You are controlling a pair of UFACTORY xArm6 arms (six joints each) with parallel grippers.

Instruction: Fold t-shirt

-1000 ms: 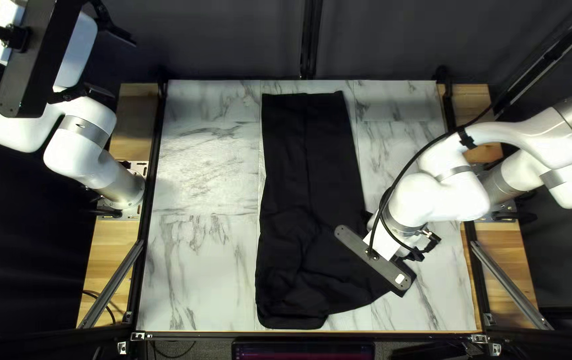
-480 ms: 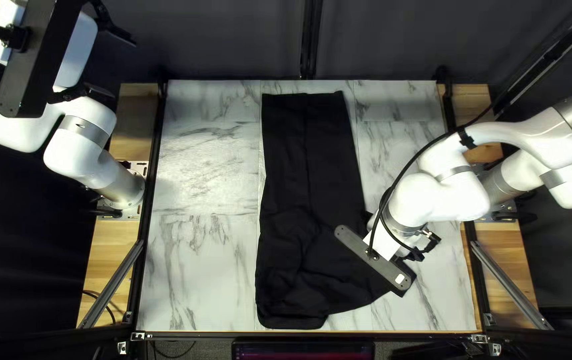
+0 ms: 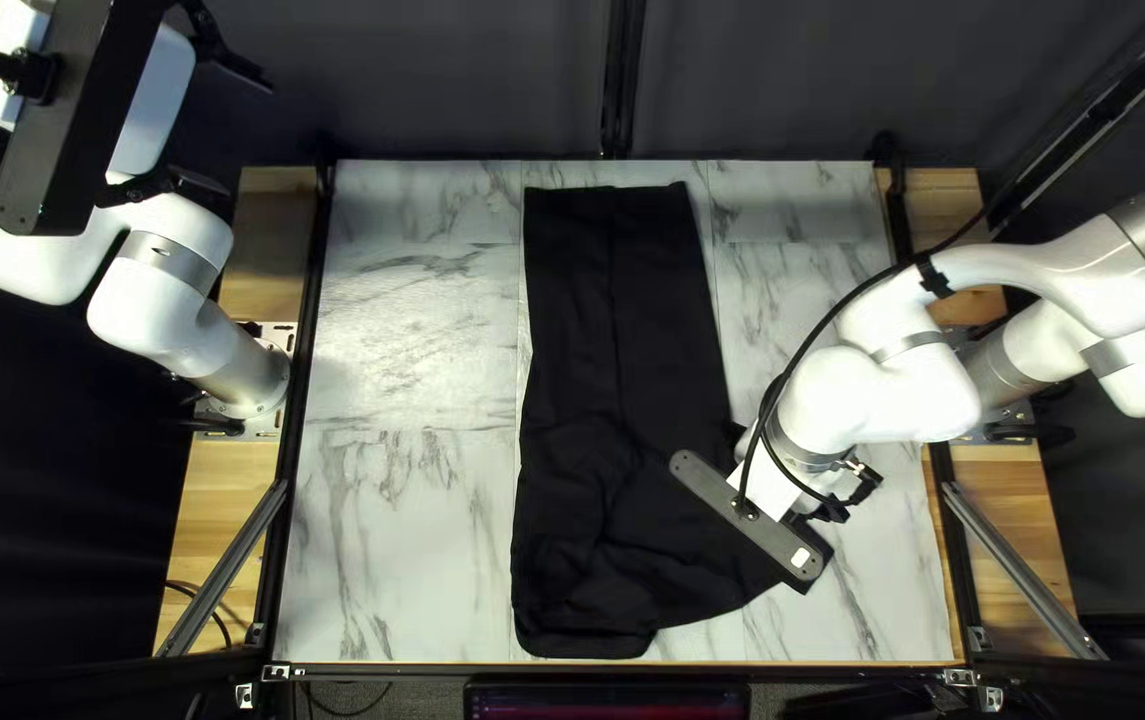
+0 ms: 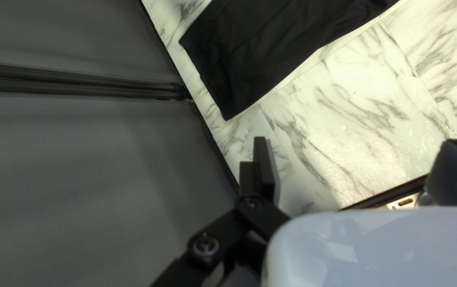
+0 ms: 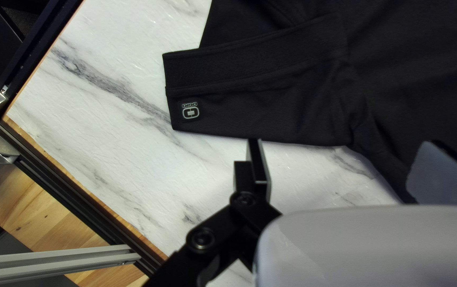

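Change, last second: none visible in the top left view; both arms and cloth match the two earlier pictures. The fold has not advanced in that interval, likely a pause before a grasp.

Item: one black t-shirt (image 3: 613, 307), mid-counter (image 3: 393, 534), running from 12 o'clock (far edge) to 6, seemingly halved lengthwise. Condition: rumpled towards 6 o'clock.

Item: one probable sleeve (image 5: 260, 109), bearing a small pale mark (image 5: 190, 111), extended towards 4 o'clock under the right arm (image 3: 893, 387).

Item: right end effector (image 5: 343, 142), fingers spread, one tip near the sleeve's edge; contact cannot be told.

Item: left end effector (image 4: 357, 141), fingers spread, holding nothing, raised beyond the counter at 10 o'clock.

Outstanding, by judgement: pinch the sleeve, lay it across the body, smooth the rumples. Risk: catching a single layer.
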